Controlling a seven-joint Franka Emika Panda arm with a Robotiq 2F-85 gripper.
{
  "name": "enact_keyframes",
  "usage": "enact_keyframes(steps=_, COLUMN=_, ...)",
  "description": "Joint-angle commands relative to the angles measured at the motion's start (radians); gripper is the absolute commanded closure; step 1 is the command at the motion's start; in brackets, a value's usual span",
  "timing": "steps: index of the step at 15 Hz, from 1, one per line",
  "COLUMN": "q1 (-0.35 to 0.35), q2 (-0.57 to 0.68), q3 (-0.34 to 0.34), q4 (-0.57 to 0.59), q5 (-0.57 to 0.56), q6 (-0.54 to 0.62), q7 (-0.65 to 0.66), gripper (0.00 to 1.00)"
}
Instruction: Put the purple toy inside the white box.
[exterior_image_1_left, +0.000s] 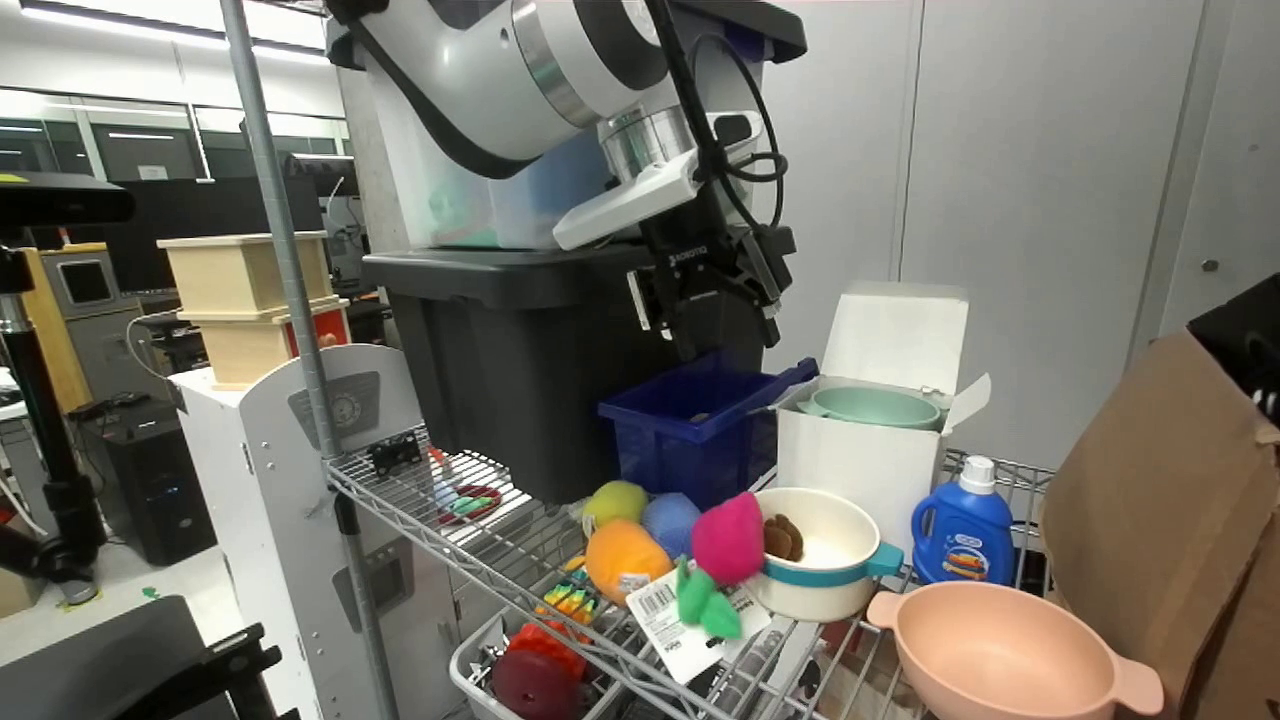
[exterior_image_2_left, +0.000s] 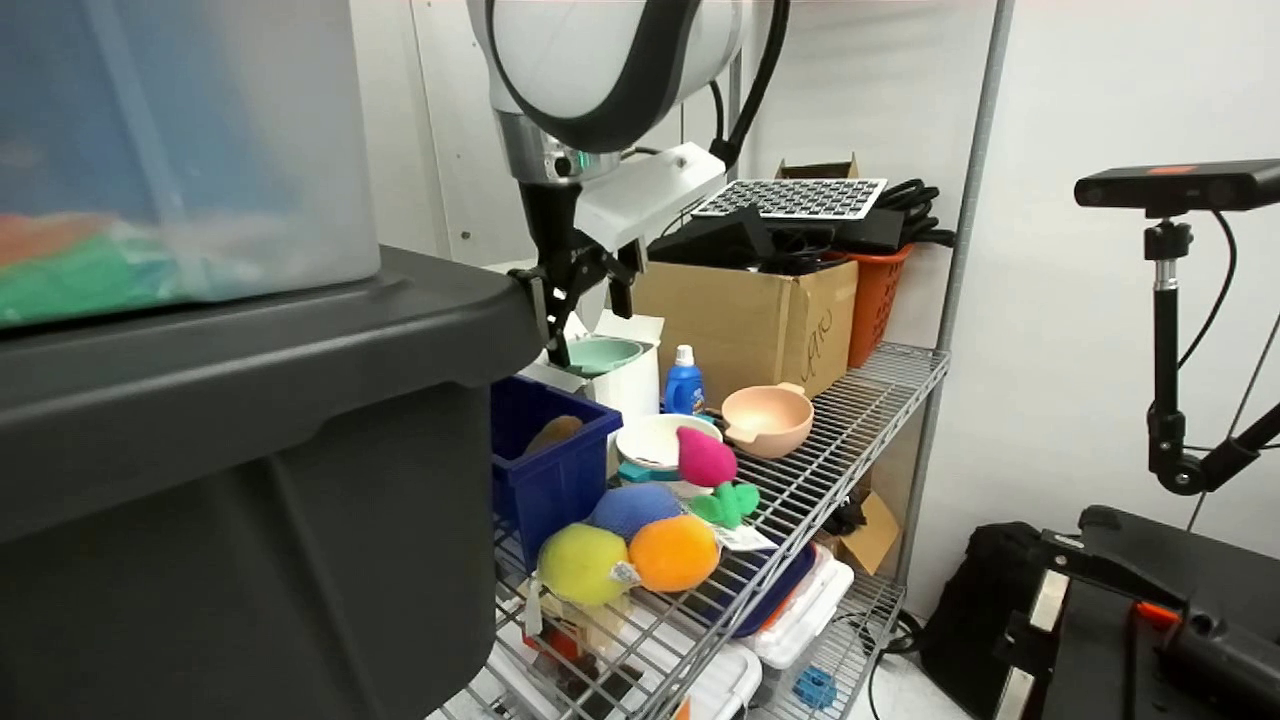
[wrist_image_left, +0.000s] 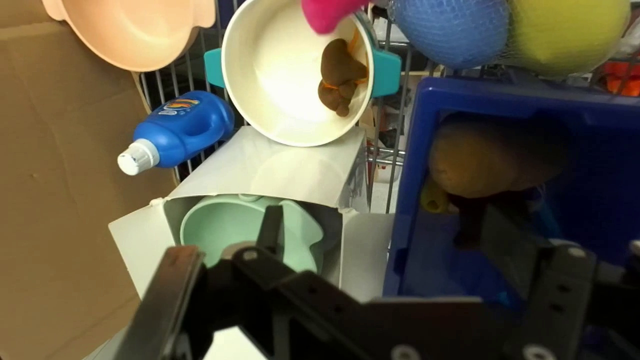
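Observation:
The purple toy (exterior_image_1_left: 728, 540), a magenta bulb with green leaves, leans by the cream pot on the wire shelf. In the wrist view only its tip (wrist_image_left: 327, 12) shows at the top edge. Behind that pot stands the white box (exterior_image_1_left: 857, 462), flaps open and tall lid upright, with a mint-green bowl (exterior_image_1_left: 875, 407) in its mouth. My gripper (exterior_image_1_left: 712, 335) hangs above the blue crate, open, with nothing between its fingers. Seen from the wrist, one finger (wrist_image_left: 272, 225) overlaps the box opening and the other finger (wrist_image_left: 507, 250) is over the crate.
The blue crate (exterior_image_1_left: 650, 420) sits left of the box, beside a large black tote (exterior_image_1_left: 500, 380). Yellow (exterior_image_2_left: 583, 565), blue (exterior_image_2_left: 636, 508) and orange (exterior_image_2_left: 675, 553) balls lie nearby. The cream pot (exterior_image_1_left: 815, 595) holds a brown toy. A detergent bottle (exterior_image_1_left: 962, 525) and peach bowl (exterior_image_1_left: 1010, 650) stand to the right.

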Motion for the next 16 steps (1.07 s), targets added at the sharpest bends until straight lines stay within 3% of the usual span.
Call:
enact_keyframes(steps=1, q1=-0.021, q2=-0.067, q3=0.004, q4=-0.065, q5=0.013, q6=-0.002, q7=-0.02, gripper=0.0)
enact_keyframes(steps=12, q1=-0.096, q2=-0.232, q3=0.005, q4=-0.32, q5=0.004, q6=0.003, q7=-0.083, gripper=0.0)
enact_keyframes(steps=16, q1=-0.14, q2=-0.215, q3=0.008, q4=-0.376, q5=0.024, q6=0.006, q7=-0.123, gripper=0.0)
